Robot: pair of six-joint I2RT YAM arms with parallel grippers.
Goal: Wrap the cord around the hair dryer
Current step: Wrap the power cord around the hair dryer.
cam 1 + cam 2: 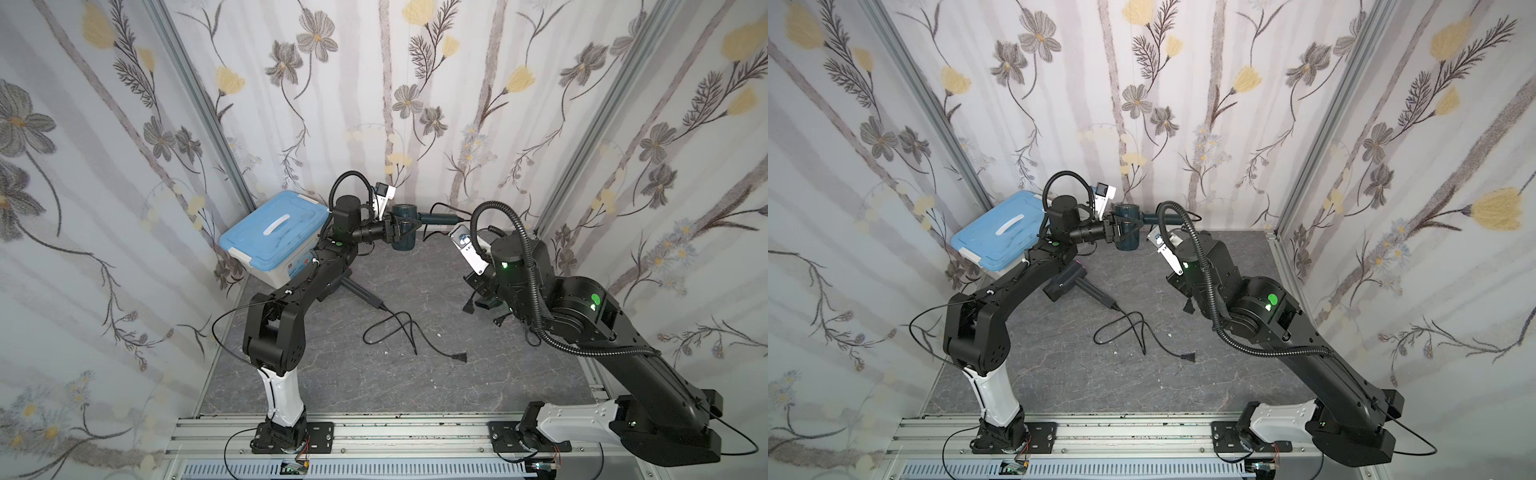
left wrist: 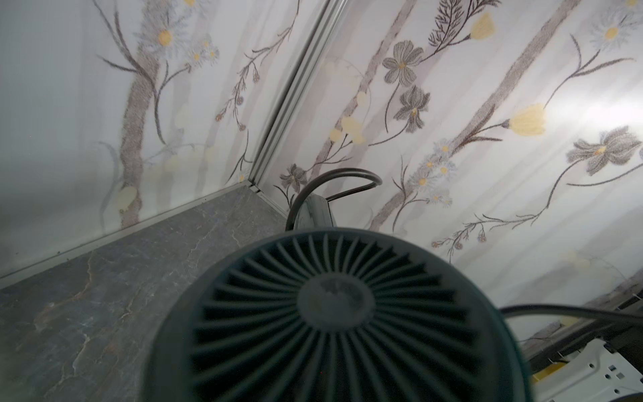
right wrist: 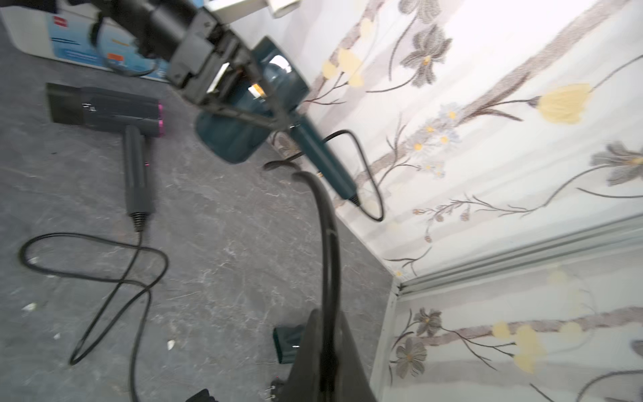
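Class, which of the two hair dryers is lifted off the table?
The teal hair dryer, clamped in the left gripper; the dark grey hair dryer with pink trim lies on the table.

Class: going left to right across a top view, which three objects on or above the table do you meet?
blue-lidded box → grey hair dryer → teal hair dryer

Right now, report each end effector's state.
Left end effector: closed on the teal hair dryer.
Right end effector: closed, pinching that dryer's cord.
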